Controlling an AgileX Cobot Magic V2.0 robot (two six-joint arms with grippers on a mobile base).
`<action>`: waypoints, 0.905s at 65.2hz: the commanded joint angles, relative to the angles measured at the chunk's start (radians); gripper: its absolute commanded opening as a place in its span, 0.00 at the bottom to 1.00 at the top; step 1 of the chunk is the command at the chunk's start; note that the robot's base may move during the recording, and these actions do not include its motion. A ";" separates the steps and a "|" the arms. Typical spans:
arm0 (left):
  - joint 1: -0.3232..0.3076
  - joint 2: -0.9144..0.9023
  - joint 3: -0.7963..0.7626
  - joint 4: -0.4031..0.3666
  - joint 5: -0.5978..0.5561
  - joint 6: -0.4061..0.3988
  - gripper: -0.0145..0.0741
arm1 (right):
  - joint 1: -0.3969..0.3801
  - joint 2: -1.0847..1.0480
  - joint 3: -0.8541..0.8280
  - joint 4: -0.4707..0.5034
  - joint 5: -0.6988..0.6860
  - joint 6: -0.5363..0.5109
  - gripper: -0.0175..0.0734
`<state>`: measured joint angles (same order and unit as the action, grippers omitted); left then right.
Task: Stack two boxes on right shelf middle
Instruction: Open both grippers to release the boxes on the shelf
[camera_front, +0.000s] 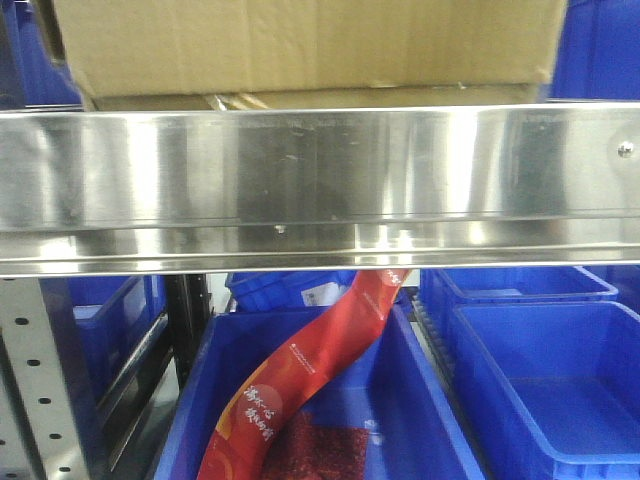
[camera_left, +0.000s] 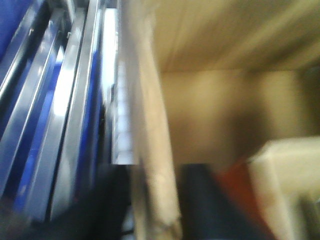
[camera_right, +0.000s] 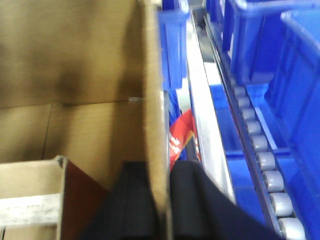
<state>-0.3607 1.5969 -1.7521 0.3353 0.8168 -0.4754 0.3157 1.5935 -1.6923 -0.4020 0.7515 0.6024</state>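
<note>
Blue bins crowding the storage racks

Blue plastic bins (camera_front: 540, 390) are sitting low and right, a red printed bag (camera_front: 310, 385) is curling over one, beside grey perforated uprights (camera_front: 35, 390).

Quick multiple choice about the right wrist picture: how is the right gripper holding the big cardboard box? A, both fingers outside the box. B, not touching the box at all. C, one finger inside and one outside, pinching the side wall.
C: the right gripper straddles the wall of the cardboard box, with one black finger inside the box and the other on the outer side, next to the blue bins.
</note>
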 joint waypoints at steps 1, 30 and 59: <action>-0.005 -0.006 -0.016 0.004 -0.032 -0.002 0.58 | -0.005 -0.002 -0.008 -0.020 -0.017 0.001 0.52; -0.005 -0.006 -0.130 0.006 0.050 0.002 0.47 | -0.005 -0.065 -0.044 -0.020 0.013 -0.030 0.37; -0.005 -0.142 0.147 -0.281 -0.262 0.347 0.05 | -0.027 -0.233 0.280 -0.014 -0.331 -0.116 0.01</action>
<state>-0.3625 1.5282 -1.6933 0.0803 0.7073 -0.1478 0.3048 1.4228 -1.5055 -0.4092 0.5565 0.4976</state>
